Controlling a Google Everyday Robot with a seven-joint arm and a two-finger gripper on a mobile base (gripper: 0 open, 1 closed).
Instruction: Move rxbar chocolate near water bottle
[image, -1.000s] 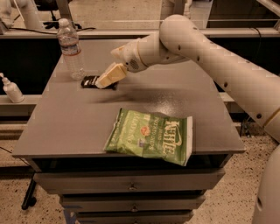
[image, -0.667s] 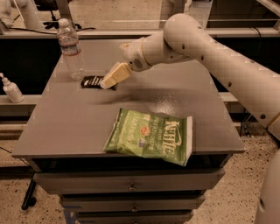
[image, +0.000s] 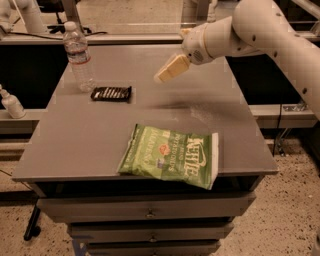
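The rxbar chocolate (image: 111, 93) is a small flat black wrapper bar with pale lettering. It lies flat on the grey table (image: 75, 150) at the back left. The water bottle (image: 78, 55) stands upright just behind and left of it, a short gap away. It is clear and ribbed, with a white cap and a label band. My gripper (image: 167, 72) hangs in the air above the table's back middle, to the right of the bar and apart from it. It holds nothing.
A large green chip bag (image: 170, 156) lies flat near the table's front edge. A small white pump bottle (image: 10, 102) stands on a lower shelf at the far left. My white arm (image: 260, 30) reaches in from the upper right. Drawers sit below the tabletop.
My gripper has lifted off the rxbar chocolate and moved right and up. The bar stays on the table next to the water bottle.
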